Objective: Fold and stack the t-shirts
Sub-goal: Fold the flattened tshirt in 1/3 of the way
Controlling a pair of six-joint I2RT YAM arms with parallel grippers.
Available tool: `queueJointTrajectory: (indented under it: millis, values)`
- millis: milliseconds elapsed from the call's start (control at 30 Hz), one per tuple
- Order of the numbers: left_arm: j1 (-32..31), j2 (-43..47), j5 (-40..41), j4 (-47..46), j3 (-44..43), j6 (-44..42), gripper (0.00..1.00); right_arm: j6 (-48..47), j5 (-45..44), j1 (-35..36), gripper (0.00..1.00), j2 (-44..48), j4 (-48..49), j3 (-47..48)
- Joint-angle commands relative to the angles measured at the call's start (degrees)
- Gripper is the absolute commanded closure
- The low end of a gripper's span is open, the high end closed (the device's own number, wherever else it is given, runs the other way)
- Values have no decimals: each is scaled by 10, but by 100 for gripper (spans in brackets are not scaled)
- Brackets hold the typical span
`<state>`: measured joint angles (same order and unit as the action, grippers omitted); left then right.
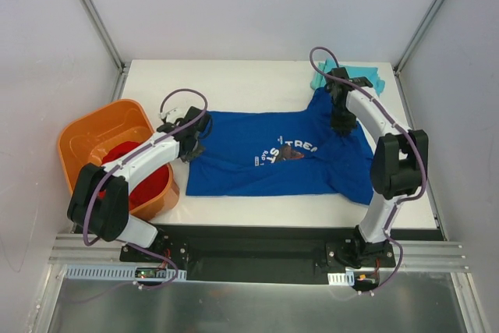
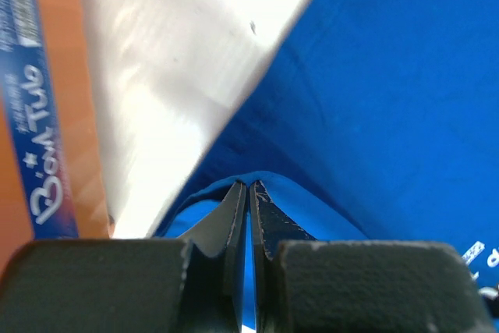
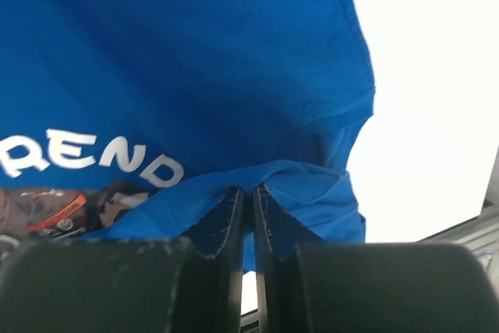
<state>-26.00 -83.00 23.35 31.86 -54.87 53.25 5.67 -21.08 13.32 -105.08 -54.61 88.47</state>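
Where the counter (image 1: 234,83) ends on the left, item one: orange tub (image 1: 101,134), tilted against the counter's edge, with a blue label (image 2: 31,115) on its wall in the left wrist view

Item two: red t-shirt (image 1: 132,165), bunched inside the tub and partly hidden by the left arm

Item three: left end effector (image 1: 192,146), just right of the tub at the left edge of the blue cloth; fingers (image 2: 234,212) pressed together on a small raised fold of that cloth

Item four: royal blue t-shirt (image 1: 265,157), spread across the middle of the counter, graphic side up, mostly flat with wrinkles along its right part. White lettering (image 1: 292,147) sits near its centre; the right wrist view reads "REND" (image 3: 93,157) above a dark printed patch

Item five: right end effector (image 1: 341,124), at the shirt's upper right part; fingers (image 3: 230,216) closed, pinching a fold of blue fabric (image 3: 195,60) with bare counter (image 3: 437,99) beyond the hem

Item six: light teal t-shirt (image 1: 366,79), crumpled at the far right corner of the counter, just beside the blue shirt's topmost corner and partly behind the right arm
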Motion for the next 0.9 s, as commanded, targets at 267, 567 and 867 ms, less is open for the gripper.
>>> queueJointTrajectory:
  millis: [267,567,867]
  values:
    - [23,12,48,2,-13,19,100,-30,-27,-15,88,-13,7,16]
    - [22,-30,3,1,-61,-18,27,-75,39,-15,55,-65,23,74]
    - [-27,19,-59,-37,-88,-72,1,29,4,-39,3,76,0,-35]
